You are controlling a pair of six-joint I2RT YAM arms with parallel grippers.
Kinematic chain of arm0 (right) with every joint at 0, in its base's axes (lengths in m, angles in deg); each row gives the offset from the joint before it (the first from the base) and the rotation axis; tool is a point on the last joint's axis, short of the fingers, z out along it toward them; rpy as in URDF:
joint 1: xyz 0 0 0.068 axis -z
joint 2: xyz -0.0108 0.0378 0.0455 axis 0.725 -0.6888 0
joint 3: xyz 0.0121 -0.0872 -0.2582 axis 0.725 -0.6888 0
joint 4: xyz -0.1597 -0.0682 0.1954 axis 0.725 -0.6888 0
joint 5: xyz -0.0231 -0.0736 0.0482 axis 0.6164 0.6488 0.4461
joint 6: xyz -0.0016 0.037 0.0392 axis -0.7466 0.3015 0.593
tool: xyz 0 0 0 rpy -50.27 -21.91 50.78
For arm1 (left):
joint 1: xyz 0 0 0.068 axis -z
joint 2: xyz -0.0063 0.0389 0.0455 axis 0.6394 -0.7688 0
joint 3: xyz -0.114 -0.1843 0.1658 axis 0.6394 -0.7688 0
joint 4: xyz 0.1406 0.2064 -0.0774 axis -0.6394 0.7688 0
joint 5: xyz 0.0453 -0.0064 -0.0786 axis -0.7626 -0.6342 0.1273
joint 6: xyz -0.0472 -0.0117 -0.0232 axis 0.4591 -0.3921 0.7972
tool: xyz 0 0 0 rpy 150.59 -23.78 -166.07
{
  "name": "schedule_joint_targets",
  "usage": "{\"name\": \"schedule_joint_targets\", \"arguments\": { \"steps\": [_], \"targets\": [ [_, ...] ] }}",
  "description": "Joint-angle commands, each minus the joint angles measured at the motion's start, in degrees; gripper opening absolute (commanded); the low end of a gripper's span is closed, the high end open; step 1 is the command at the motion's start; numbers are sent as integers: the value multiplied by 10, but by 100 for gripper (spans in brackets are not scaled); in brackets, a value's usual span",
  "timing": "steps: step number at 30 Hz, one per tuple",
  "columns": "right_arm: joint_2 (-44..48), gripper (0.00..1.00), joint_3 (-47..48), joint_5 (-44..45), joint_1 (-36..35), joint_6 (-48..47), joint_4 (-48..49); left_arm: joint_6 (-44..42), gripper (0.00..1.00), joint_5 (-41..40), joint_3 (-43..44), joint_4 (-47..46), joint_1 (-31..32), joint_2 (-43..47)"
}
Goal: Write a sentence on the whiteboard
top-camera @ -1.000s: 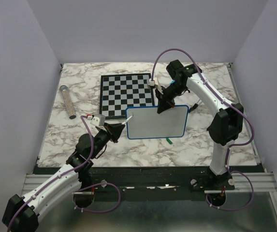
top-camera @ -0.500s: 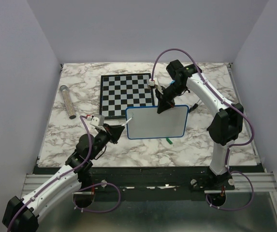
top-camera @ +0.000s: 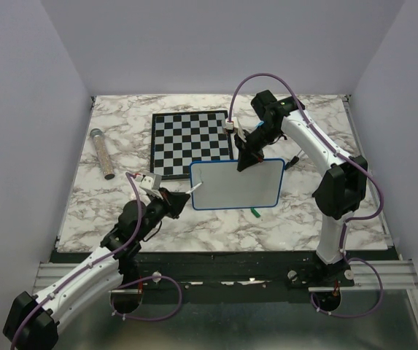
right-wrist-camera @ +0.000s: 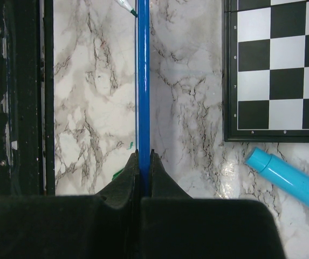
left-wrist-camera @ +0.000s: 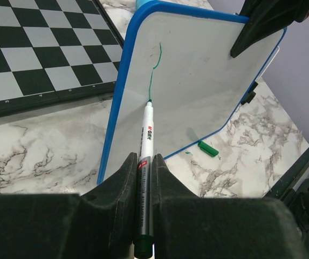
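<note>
The left gripper, clamped on the green marker, needs light, even tip pressure to extend the 1 stroke; the right gripper, pinching the whiteboard by its rim, must brace it.

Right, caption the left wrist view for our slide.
Left gripper puts marker to the whiteboard, one green stroke drawn; right gripper holds the edge.

Bright, even, diffuse light casting only soft shadows — all 3 views sharp.
</note>
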Motion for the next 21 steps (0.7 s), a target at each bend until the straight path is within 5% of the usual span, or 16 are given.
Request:
{"name": "schedule_joint_targets", "arguments": {
  "steps": [1,21],
  "targets": [
    [6,0,-10,1,-1,-17,-28,0,0,-3,4,-7,-1,-15],
    [6,0,-12,1,-1,-19,-29,-11,0,36,49,-45,-1,-22]
  ]
}}
